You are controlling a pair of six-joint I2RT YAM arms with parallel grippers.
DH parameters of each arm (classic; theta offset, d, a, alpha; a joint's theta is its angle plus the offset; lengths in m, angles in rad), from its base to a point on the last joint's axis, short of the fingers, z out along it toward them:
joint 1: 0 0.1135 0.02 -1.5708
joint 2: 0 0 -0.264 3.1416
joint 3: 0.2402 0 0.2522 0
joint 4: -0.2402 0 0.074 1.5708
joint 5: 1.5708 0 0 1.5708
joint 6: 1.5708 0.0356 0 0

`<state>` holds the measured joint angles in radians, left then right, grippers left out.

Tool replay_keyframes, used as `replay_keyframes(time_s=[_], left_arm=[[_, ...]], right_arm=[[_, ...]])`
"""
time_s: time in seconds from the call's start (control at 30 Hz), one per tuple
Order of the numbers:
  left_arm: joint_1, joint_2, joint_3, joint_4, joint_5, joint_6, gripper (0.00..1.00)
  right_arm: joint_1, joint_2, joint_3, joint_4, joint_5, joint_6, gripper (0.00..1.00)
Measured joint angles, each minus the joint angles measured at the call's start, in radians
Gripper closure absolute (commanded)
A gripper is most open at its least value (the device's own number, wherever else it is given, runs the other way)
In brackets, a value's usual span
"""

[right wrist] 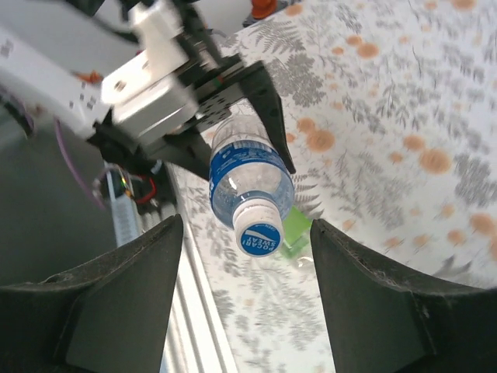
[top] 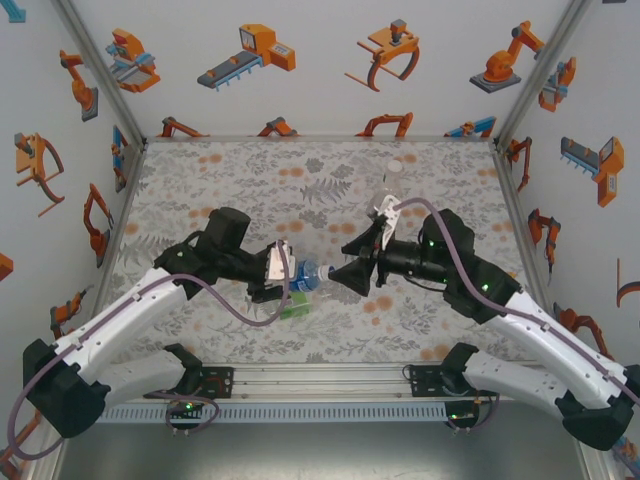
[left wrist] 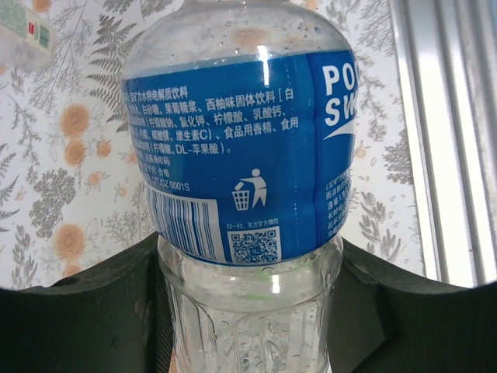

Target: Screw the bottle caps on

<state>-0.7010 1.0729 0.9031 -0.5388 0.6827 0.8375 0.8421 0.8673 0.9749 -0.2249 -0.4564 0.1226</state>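
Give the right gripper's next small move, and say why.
Probably bring the right gripper forward and close it on the white cap for a tightening turn. Its jaws stand open either side of the cap without touching it, and the left gripper holds the blue-labelled bottle with its neck toward them.

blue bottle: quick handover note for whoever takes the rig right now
Left tool: shut on the blue bottle, held sideways.
Right tool: open, fingers either side of the cap, not touching it.
Done: the cap sits on the neck; how tight it is can't be told.
Green bottle: lying on the table below.
Left: check this cap, then do the other bottles.
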Motion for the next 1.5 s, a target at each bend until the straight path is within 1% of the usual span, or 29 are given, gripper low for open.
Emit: replay_keyframes(time_s=[0.17, 0.27, 0.4, 0.53, 0.67, 0.8, 0.83, 0.87, 0.9, 0.97, 1.07, 1.1, 1.17, 1.27, 1.4, 1.5], left_arm=[[0.0, 0.006, 0.046, -0.049, 0.075, -0.027, 1.0], [0.0, 0.016, 0.069, -0.085, 0.109, -0.04, 1.0], [0.0, 0.019, 0.077, -0.124, 0.145, -0.052, 1.0], [0.0, 0.019, 0.077, -0.142, 0.157, -0.066, 1.0], [0.0, 0.019, 0.077, -0.153, 0.167, -0.074, 1.0], [-0.006, 0.019, 0.081, -0.171, 0.171, -0.073, 1.0], [-0.006, 0.02, 0.083, -0.175, 0.171, -0.073, 1.0], [-0.006, 0.02, 0.084, -0.178, 0.171, -0.073, 1.0], [-0.006, 0.021, 0.085, -0.179, 0.171, -0.073, 1.0], [-0.006, 0.021, 0.088, -0.18, 0.169, -0.073, 1.0], [-0.005, 0.021, 0.092, -0.179, 0.144, -0.072, 1.0], [-0.005, 0.021, 0.091, -0.179, 0.13, -0.071, 1.0], [-0.005, 0.02, 0.087, -0.171, 0.095, -0.069, 1.0], [-0.005, 0.01, 0.055, -0.119, 0.04, -0.065, 1.0], [-0.005, 0.007, 0.009, -0.044, -0.035, -0.059, 1.0], [-0.005, 0.008, -0.021, -0.006, -0.076, -0.054, 1.0]], right_arm=[[0.0, 0.009, 0.01, -0.055, -0.137, -0.274, 0.4], [0.0, 0.027, 0.026, -0.085, -0.2, -0.393, 0.4], [0.0, 0.054, 0.042, -0.105, -0.255, -0.506, 0.47], [0.0, 0.083, 0.049, -0.107, -0.292, -0.556, 0.53], [0.0, 0.1, 0.049, -0.107, -0.313, -0.579, 0.64], [0.0, 0.101, 0.049, -0.107, -0.318, -0.593, 0.83], [0.0, 0.1, 0.048, -0.106, -0.317, -0.592, 0.86], [0.0, 0.099, 0.048, -0.105, -0.315, -0.589, 0.86], [0.0, 0.098, 0.048, -0.101, -0.312, -0.576, 0.89], [0.0, 0.093, 0.04, -0.084, -0.298, -0.524, 0.99], [0.0, 0.09, 0.018, -0.038, -0.257, -0.373, 1.0], [0.0, 0.09, 0.005, -0.015, -0.231, -0.291, 1.0], [0.0, 0.091, -0.017, 0.017, -0.171, -0.121, 1.0], [0.0, 0.103, -0.033, 0.028, -0.058, 0.175, 1.0], [0.0, 0.127, -0.051, -0.011, 0.097, 0.639, 1.0], [0.0, 0.129, -0.095, -0.007, 0.165, 0.909, 1.0]])
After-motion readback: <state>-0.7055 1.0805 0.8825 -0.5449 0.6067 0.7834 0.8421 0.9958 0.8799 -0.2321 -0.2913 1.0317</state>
